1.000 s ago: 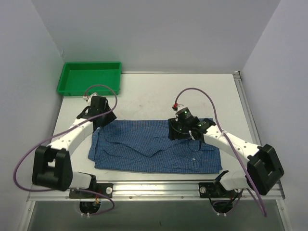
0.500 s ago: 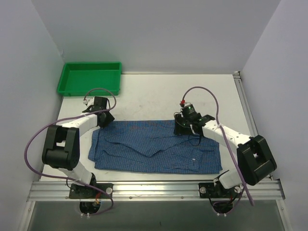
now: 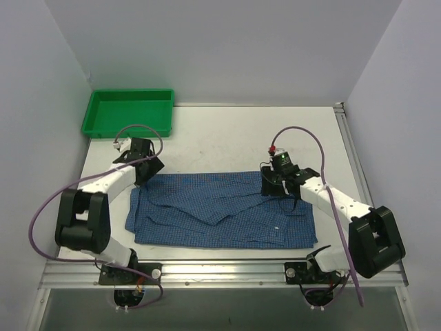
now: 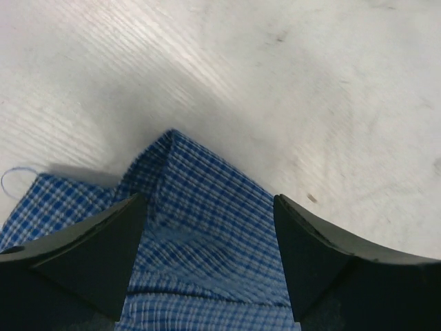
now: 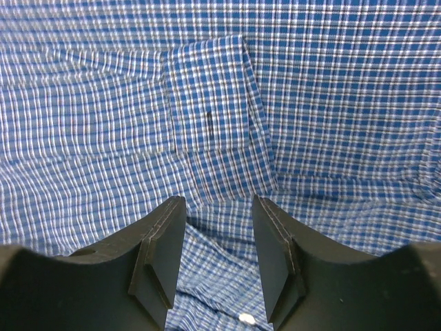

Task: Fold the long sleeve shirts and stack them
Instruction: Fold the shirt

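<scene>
A green plastic tray (image 3: pixel 127 112) sits at the bench's (image 3: pixel 227 138) far left corner. The left gripper (image 4: pixel 208 200) is at the far left corner of the blue checked shirt (image 3: pixel 220 210), its jaws wide apart on either side of a raised peak of cloth, not clamping it. The shirt lies spread across the bench's near half, between the arms. The right gripper (image 5: pixel 217 203) hangs low over the shirt's far right part, jaws partly apart with cloth and a white button (image 5: pixel 246 317) showing between them, unclamped.
</scene>
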